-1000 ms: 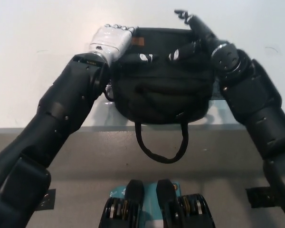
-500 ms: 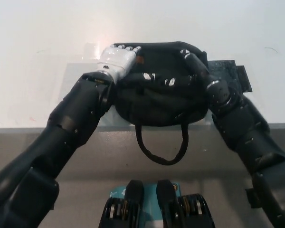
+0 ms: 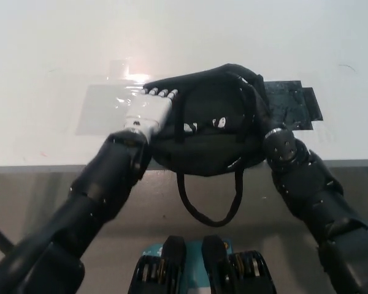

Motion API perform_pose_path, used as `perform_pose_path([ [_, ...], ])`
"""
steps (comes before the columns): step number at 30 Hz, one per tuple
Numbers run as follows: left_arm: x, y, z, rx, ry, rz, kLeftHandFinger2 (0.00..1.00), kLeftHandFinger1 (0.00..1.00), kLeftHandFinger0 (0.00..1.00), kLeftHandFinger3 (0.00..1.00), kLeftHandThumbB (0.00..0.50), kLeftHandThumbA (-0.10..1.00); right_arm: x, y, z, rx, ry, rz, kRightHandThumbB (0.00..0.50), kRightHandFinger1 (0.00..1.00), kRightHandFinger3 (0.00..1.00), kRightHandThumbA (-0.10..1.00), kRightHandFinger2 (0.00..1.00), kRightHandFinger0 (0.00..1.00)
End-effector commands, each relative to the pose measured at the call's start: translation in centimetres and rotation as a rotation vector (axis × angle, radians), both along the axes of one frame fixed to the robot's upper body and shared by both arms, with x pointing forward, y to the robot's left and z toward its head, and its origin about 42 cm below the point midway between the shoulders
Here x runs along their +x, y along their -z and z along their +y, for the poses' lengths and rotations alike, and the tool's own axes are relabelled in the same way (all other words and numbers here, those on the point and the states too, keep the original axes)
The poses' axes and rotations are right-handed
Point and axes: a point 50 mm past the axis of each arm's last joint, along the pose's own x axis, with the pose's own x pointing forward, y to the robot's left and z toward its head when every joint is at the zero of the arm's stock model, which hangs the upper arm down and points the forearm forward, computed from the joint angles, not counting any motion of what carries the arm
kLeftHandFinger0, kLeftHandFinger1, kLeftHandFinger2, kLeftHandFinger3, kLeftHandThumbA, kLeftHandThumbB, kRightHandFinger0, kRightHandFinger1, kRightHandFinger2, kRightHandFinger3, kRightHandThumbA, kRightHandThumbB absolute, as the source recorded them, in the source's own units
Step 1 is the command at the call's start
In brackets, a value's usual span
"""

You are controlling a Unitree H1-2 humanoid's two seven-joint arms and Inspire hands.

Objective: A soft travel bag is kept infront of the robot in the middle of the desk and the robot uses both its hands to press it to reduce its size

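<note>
Head view, looking steeply down. We see the soft black fabric travel bag lying at the near edge of the white desk, its looped black carry strap hanging over the edge toward us. The white left hand lies flat on the bag's left flank, its fingertips pointing away from us and resting at the bag's far left rim; the fingers are extended side by side and grip nothing, pressing with the palm rather than clasping. The black right hand is on the bag's right side, but black on black hides its outline, so we cannot tell how its fingers stand; we can only say that it touches the bag's upper right surface. Just beyond that hand, to the right of the bag, a dark rectangular patch of tape or film lies flat on the desk, and a pale translucent sheet lies on the desk beside the left fingertips. We judge the pressing to be under way: both hands are in contact and the bag looks squashed and creased between them, bulging up at its far rim. What is left, as we read it, is to go on bearing down until that raised far portion flattens.
</note>
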Motion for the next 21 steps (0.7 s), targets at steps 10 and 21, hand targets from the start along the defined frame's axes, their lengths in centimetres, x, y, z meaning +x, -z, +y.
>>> perform_pose_path([
  [10, -6.1, 11.0, 0.5, -0.042, -0.006, 0.070, 1.00, 1.00, 1.00, 1.00, 0.024, 1.00, -4.2, 6.9, 0.8, 0.052, 0.050, 0.108, 0.241, 1.00, 1.00, 1.00, 1.00, 1.00],
  [21, -3.6, 8.2, 1.6, -0.017, 0.004, 0.031, 1.00, 1.00, 1.00, 1.00, 0.012, 1.00, -3.2, 5.3, 0.9, 0.003, 0.054, 0.051, 0.210, 1.00, 1.00, 1.00, 1.00, 1.00],
])
